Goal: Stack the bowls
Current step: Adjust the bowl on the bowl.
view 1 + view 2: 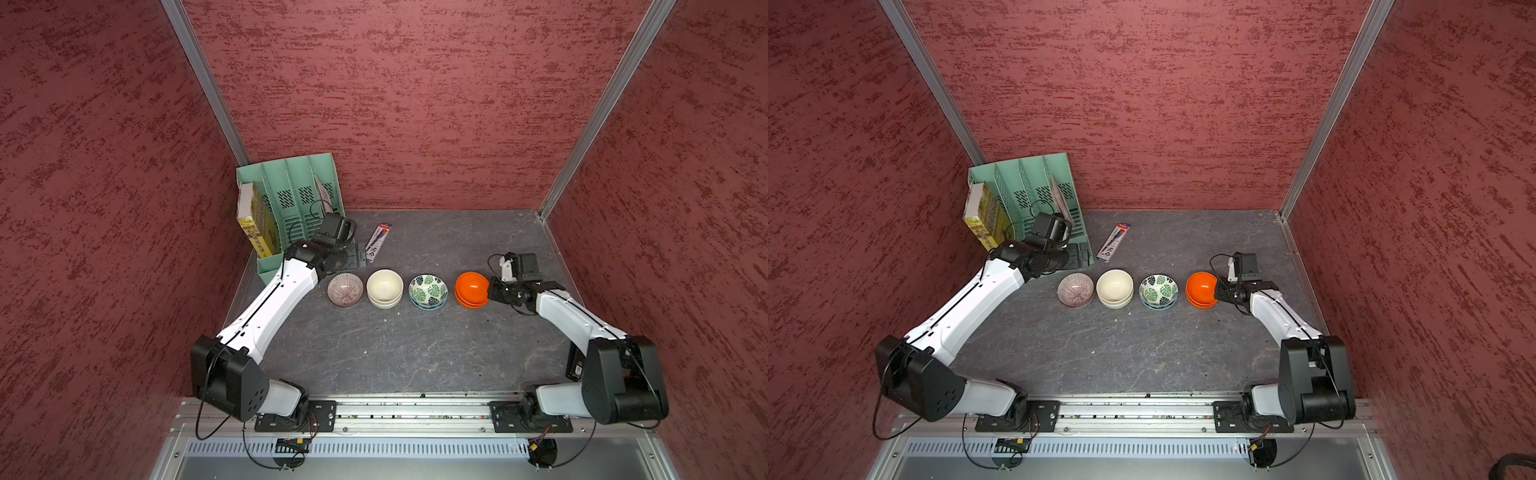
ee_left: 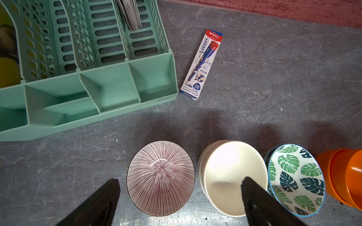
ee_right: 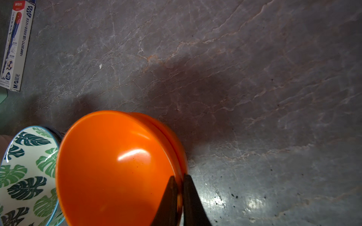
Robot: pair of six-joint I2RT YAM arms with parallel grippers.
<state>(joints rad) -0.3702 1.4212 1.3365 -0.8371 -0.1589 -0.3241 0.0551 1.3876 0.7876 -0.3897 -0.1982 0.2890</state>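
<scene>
The right end effector (image 3: 179, 177) pinches the rim of the top orange bowl (image 3: 109, 166), which sits nested in the lower orange bowl (image 3: 172, 140) on the worktop (image 3: 254, 78). The glossy rim may slip, or lifting may drag both bowls. The left end effector (image 2: 180, 181) hangs spread.

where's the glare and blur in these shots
Right wrist view: glare streak inside the top orange bowl, its far rim smeared, sheen on the table; left wrist view: small highlight in the striped bowl, otherwise sharp; both top views: soft, even light.
</scene>
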